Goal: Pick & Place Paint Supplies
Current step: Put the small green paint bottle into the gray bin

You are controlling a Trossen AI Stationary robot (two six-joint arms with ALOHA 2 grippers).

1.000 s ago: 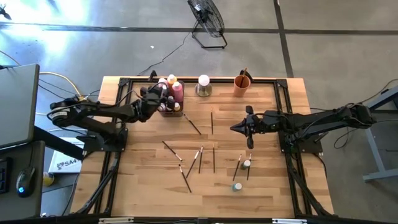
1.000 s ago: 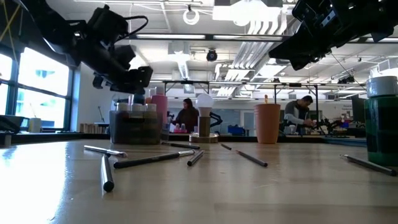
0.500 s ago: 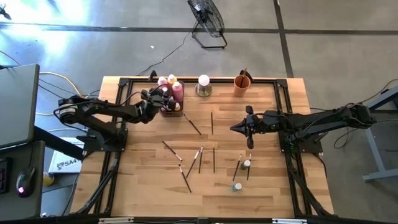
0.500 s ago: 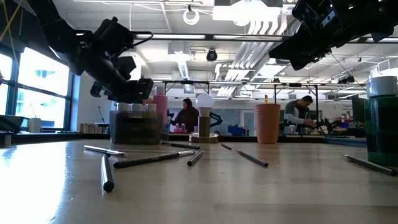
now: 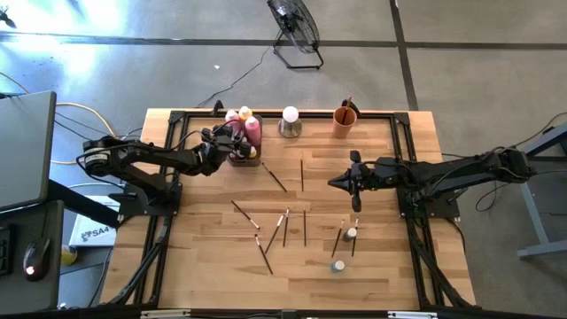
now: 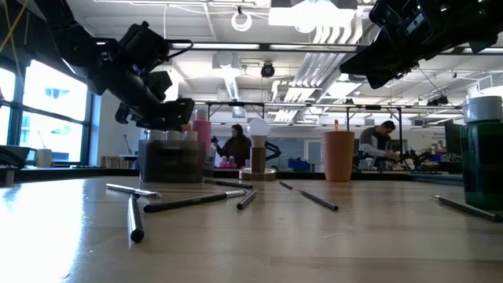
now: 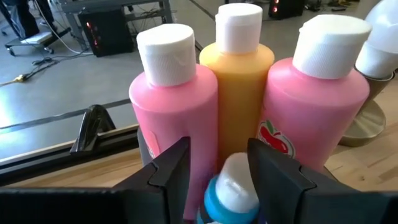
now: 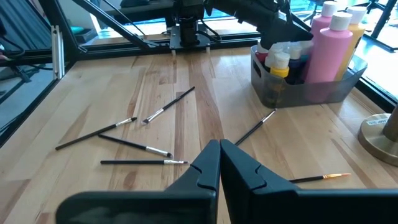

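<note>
Blue tiny bottle point(image 7: 231, 190) between parted fingers of left end effector point(image 7: 219, 163), seemingly released, in grey tray point(image 8: 306, 91) | just beyond: pink point(image 7: 173, 99) and yellow bottles point(image 7: 236, 68) | step: placing, apparently done | next: withdraw upward, fetch brushes point(image 5: 285, 227) | right end effector point(image 5: 342, 182) closed, empty, mid-desk point(image 5: 204, 257)

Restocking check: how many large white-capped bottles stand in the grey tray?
3, all in the grey tray: one pink bottle, the yellow bottle beside it, a second pink bottle on its other side. None seems hidden.
</note>
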